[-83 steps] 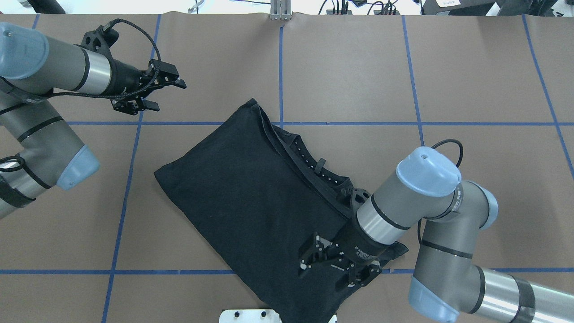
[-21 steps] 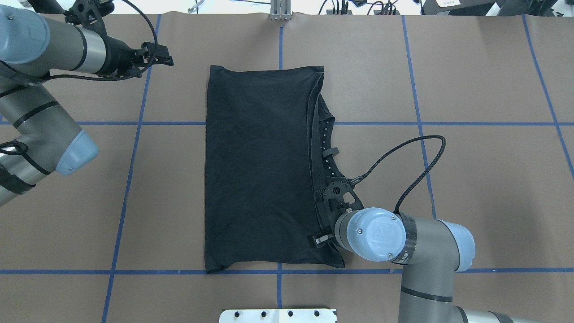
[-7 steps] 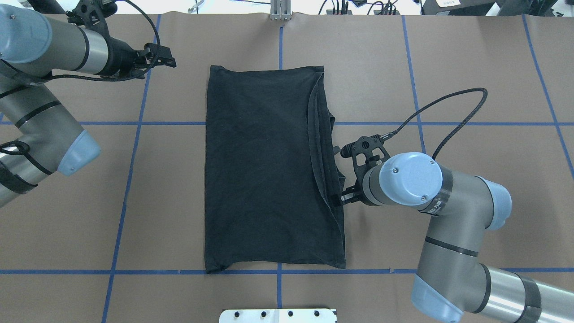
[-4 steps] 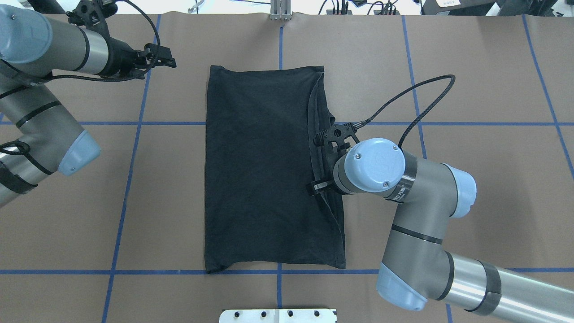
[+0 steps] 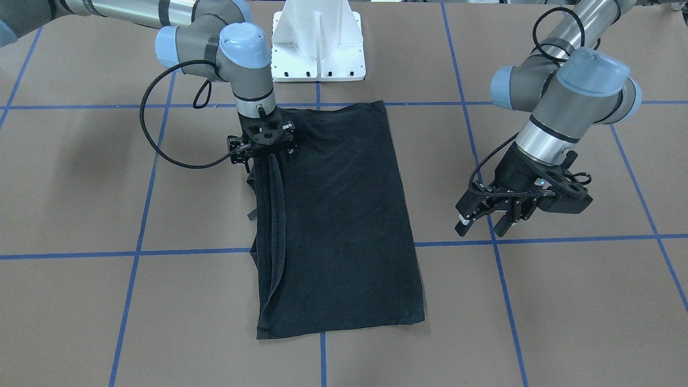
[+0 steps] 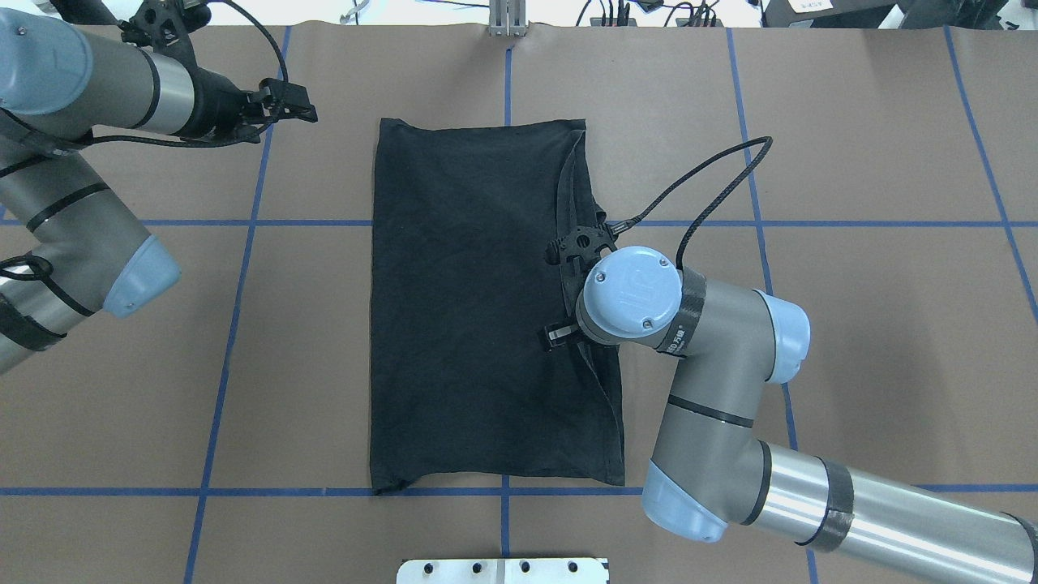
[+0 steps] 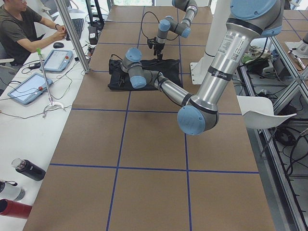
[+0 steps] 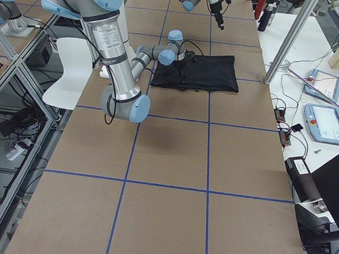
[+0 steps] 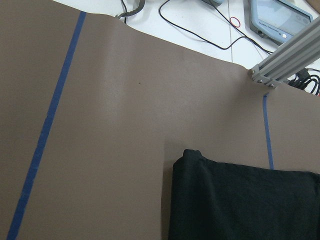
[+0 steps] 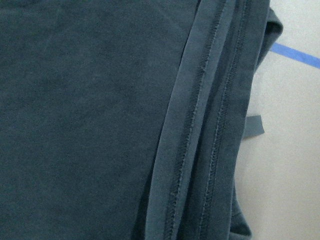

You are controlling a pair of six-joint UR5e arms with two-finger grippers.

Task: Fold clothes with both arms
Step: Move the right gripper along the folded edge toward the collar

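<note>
The clothes, one black T-shirt (image 6: 470, 308), lie folded in a tall rectangle at mid-table, plain side up, with layered hems along the robot's right edge (image 10: 200, 125). My right gripper (image 5: 263, 151) points straight down on that hemmed edge, about halfway along it. Its jaws stand open, and one finger (image 6: 555, 334) pokes out from under the wrist cap. The right wrist view holds only cloth and a strip of table. My left gripper (image 5: 482, 226) hangs open over bare table beside the shirt's far left corner (image 9: 187, 155), holding nothing.
A white pedestal base (image 5: 317, 48) stands at the near edge behind the shirt. Blue tape lines (image 6: 243, 223) grid the brown table. Past the far edge are aluminium posts (image 7: 72, 33), tablets (image 7: 29, 86), cables, bottles (image 7: 26, 169) and a seated person (image 7: 19, 33).
The shirt went from skewed to square on the grid. My right gripper climbed the right hem, then shifted left onto it in the last second. The left arm barely moved.
</note>
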